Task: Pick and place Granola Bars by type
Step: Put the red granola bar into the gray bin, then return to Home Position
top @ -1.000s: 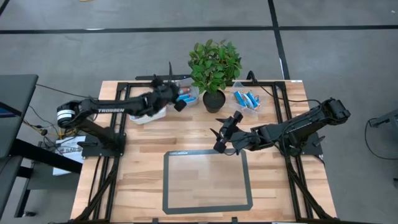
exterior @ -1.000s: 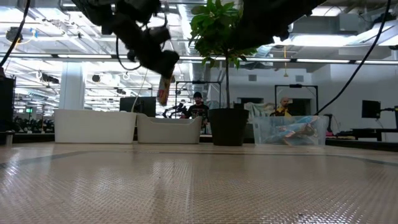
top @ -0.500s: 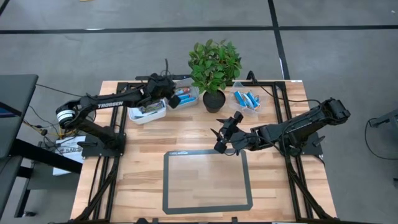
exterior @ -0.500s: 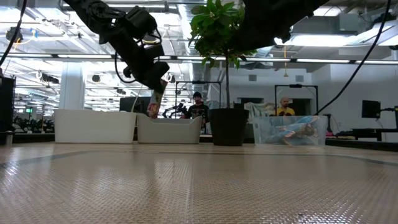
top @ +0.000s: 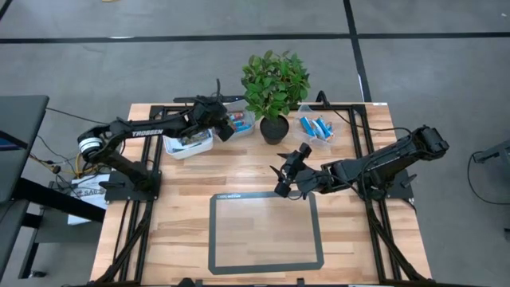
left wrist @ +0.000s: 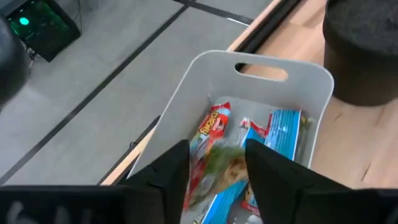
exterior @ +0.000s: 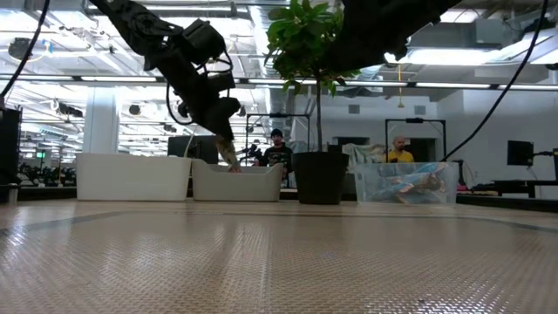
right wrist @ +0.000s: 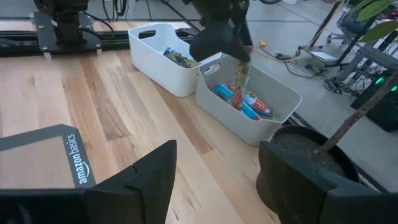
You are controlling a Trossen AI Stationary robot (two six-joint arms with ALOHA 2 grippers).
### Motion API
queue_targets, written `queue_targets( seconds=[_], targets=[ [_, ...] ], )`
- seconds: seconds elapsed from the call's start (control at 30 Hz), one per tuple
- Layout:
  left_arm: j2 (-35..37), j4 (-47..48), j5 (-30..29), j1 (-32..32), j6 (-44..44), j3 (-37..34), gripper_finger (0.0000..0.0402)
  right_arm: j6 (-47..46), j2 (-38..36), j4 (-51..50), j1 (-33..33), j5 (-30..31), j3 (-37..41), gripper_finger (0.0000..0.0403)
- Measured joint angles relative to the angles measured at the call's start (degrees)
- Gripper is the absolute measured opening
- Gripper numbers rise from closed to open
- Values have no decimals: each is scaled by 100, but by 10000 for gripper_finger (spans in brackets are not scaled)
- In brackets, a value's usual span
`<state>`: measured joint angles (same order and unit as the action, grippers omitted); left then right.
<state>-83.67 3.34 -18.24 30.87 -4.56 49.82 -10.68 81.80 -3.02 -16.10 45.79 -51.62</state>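
My left gripper hangs over a white bin at the table's far edge, loosening its hold on a granola bar with a brown-green wrapper and a red-orange end. The low view shows the bar hanging down to the bin's rim. Blue-and-white and red bars lie in that bin. My right gripper is open and holds nothing, above the bare wood near the plant pot. My left gripper is letting go of the bar's upper end between its two fingers, coming from above and slanting down. The bar hangs below the fingers, lifted clear, its red-orange end pointing into the white bin.
A second white bin with dark-wrapped bars stands left of the first. A potted plant stands between the bins and a clear tub of blue bars. A black-framed mat lies near the front. People show behind the table.
My left gripper has come down over the white bin with the bar. The bar now hangs at the bin's rim instead of well above it. The left arm has swung toward the far edge, off the other white bin. The right arm kept still.
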Motion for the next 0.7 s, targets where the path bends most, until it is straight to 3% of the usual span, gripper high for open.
queue_targets(
  seconds=[0.23,0.7],
  targets=[
    [45,-123,23,-104,93,4,183,42,0,0,0,1,0,221],
    [45,-144,0,-427,215,4,183,-36,0,307,2,-320,-2,221]
  ],
)
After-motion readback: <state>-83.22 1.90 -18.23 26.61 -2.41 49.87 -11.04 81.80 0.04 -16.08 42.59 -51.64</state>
